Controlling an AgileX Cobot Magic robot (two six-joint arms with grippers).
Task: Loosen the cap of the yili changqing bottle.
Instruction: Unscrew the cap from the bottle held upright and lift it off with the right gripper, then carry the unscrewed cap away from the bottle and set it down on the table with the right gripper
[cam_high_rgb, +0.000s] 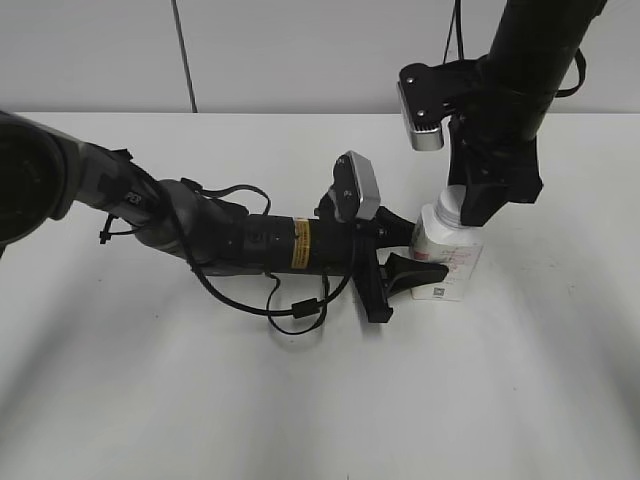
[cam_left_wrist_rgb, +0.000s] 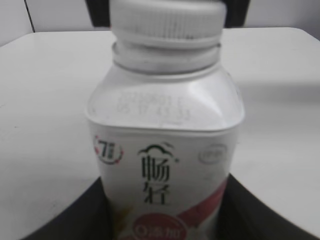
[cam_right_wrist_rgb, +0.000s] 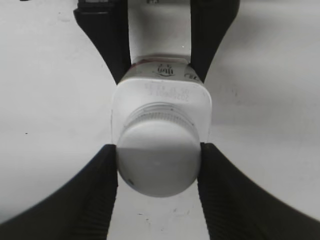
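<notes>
Cap: nearest the lens in the right wrist view we have the cap (cam_right_wrist_rgb: 159, 162), white and flat-topped, with the right claw (cam_right_wrist_rgb: 159, 165) pinching its rim from both sides.
Right claw: we see its dark pads (cam_right_wrist_rgb: 102, 185) touching the cap left and right, so it is clamped on and placed for twisting.
Left claw: we see the left claw (cam_high_rgb: 400, 262) pressed against the lower body of the yili changqing bottle (cam_high_rgb: 448, 262), holding it steady from the side.
Location: the bottle stands on the white table (cam_high_rgb: 320, 400), right of centre in the exterior view, between the two arms.
Progress: both grips are set; the cap sits on the neck, and we cannot tell whether it has turned at all. By our reckoning the loosening twist is what remains.
Axis: the bottle's long axis runs vertical, cap pointing straight up at the right wrist, printed front (cam_left_wrist_rgb: 160, 175) facing the left wrist.
</notes>
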